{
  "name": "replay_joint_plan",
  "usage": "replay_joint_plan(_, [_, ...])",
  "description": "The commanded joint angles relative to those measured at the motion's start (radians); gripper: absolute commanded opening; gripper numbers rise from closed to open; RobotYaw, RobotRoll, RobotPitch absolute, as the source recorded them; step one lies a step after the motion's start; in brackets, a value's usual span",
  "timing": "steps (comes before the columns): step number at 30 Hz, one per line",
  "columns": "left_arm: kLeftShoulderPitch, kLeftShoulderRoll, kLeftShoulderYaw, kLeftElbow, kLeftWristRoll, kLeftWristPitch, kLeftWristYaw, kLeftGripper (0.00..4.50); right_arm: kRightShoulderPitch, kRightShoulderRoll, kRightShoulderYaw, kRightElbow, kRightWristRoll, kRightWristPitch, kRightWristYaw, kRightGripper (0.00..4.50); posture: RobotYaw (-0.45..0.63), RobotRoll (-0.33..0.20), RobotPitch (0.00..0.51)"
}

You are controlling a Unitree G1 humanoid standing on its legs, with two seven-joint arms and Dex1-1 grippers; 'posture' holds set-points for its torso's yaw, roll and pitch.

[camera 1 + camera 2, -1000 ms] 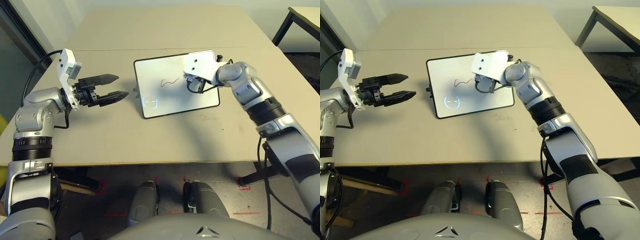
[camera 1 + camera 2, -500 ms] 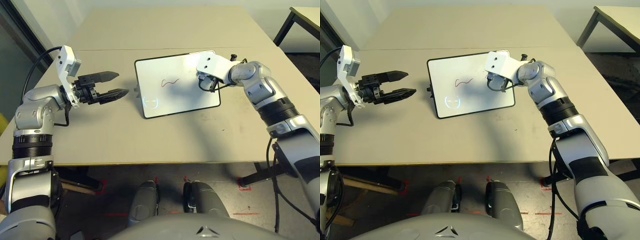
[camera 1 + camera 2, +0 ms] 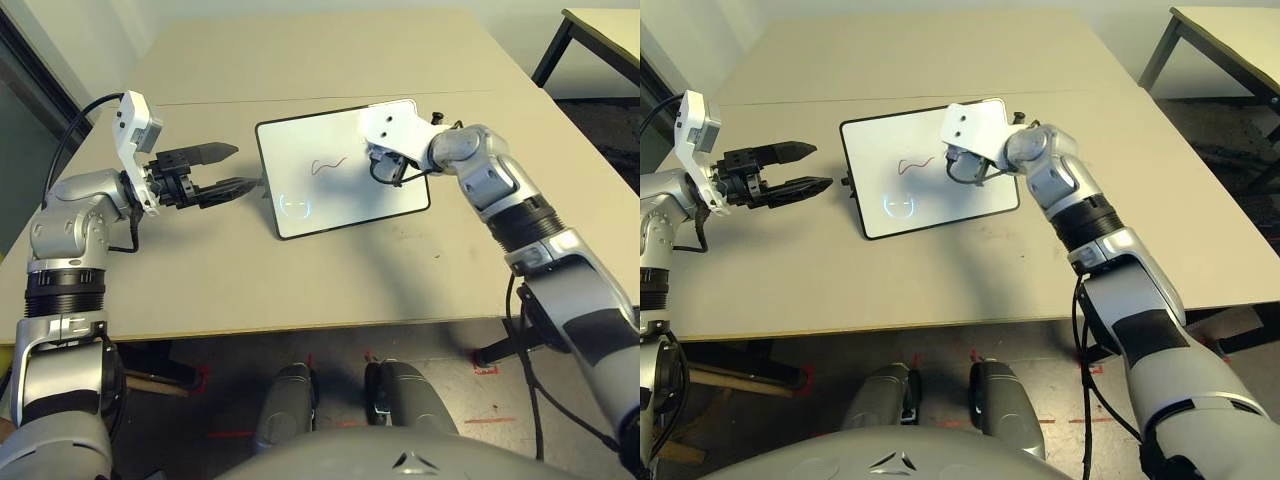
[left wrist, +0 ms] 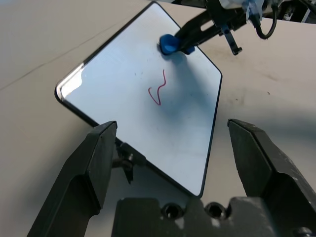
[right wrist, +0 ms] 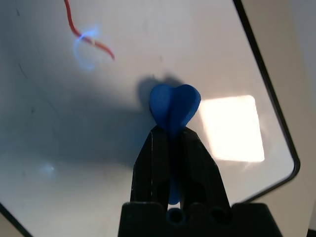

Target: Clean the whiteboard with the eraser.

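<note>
**Right hand back near the squiggle; mark not yet wiped**

- Item 1, whiteboard: propped on the tabletop, upper centre of the left eye view. Carries 1 red squiggle, intact.
- Item 2, eraser: pinched end-on between the pressed-together fingers of the right hand, its blue tip at or just off the board face; contact cannot be told.
- Change: half a second ago the right hand sat further toward the board's right edge; it now lies closer to the squiggle, just right of it, roughly where it was 1 second ago. The squiggle looks unchanged across all 3 moments.
- Item 3, left hand: spread, holding nothing, at the board's left edge, unmoved.
- Assessment: this looks like a back-and-forth stroke that has fallen short of the mark; cleaning remains to be done.
</note>
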Motion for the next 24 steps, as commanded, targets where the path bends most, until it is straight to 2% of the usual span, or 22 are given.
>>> replay_joint_plan(1, [0.01, 0.008, 0.012, -0.022, -0.012, 0.008, 0.01, 4.5, -0.016, 0.02, 0.013, 0.045, -0.004, -0.011, -0.007, 0.0, 0.28, 0.0, 0.08])
replay_joint_plan(8, [0.021, 0.009, 0.018, -0.033, -0.018, 0.012, 0.02, 4.5, 0.01, 0.007, 0.0, -0.02, 0.016, 0.015, 0.038, 0.0, 0.28, 0.0, 0.08])
replay_joint_plan(15, [0.026, 0.01, 0.021, -0.037, -0.019, 0.014, 0.021, 4.5, 0.151, -0.062, 0.003, -0.364, 0.064, 0.178, 0.173, 0.0, 0.28, 0.0, 0.082])
replay_joint_plan(18, [0.023, 0.011, 0.02, -0.032, -0.017, 0.013, 0.021, 4.5, 0.19, -0.07, 0.011, -0.445, 0.066, 0.229, 0.185, 0.0, 0.27, 0.0, 0.082])
replay_joint_plan(24, [0.015, 0.007, 0.016, -0.026, -0.013, 0.007, 0.023, 4.5, 0.207, -0.062, 0.033, -0.438, 0.041, 0.233, 0.133, 0.0, 0.27, 0.0, 0.079])
